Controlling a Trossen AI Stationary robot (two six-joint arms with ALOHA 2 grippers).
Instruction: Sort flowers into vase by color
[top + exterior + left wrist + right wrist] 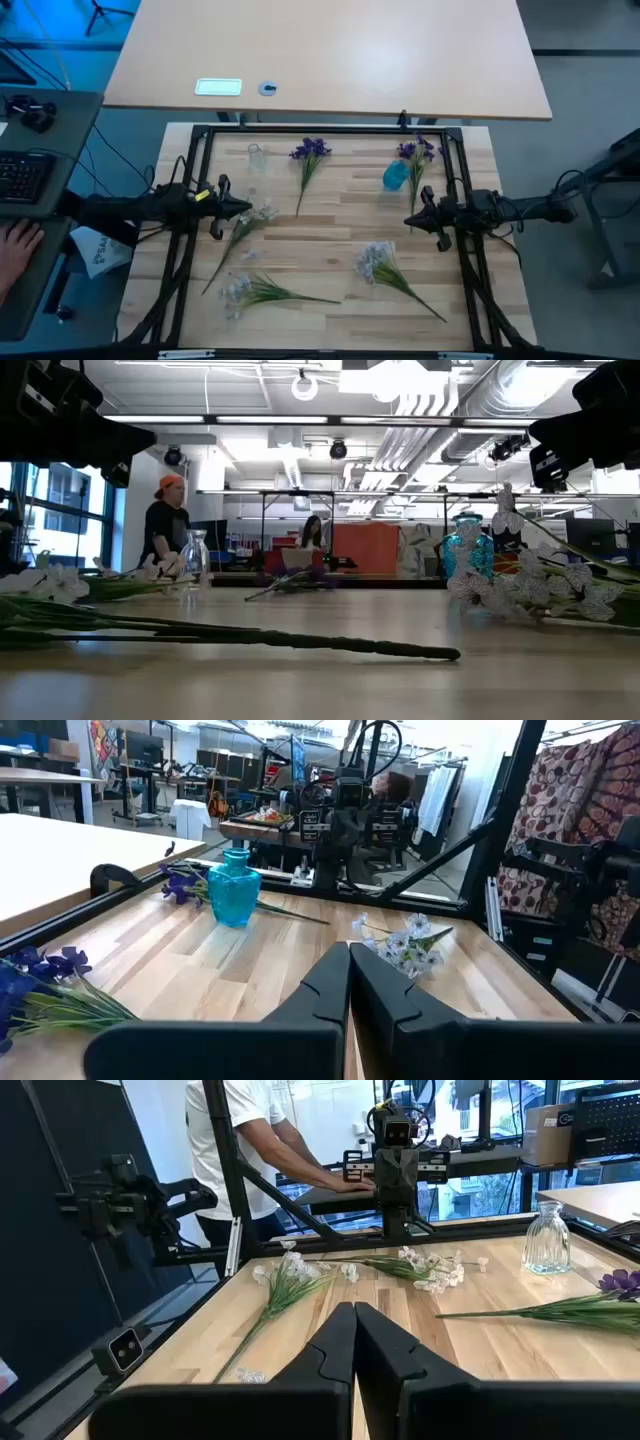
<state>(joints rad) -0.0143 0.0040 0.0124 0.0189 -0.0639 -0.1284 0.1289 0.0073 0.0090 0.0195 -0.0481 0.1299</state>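
on the table [340,215], five flowers [308,160], two vases [395,176]

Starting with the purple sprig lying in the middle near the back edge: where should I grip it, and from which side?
Probably mid-stem on the purple sprig, from straight above. It lies flat with bare table beside the stem, bloom toward the back edge and thin stem trailing toward the front. Set the jaws across the stem. The left gripper, shut, is nearer than the right gripper.
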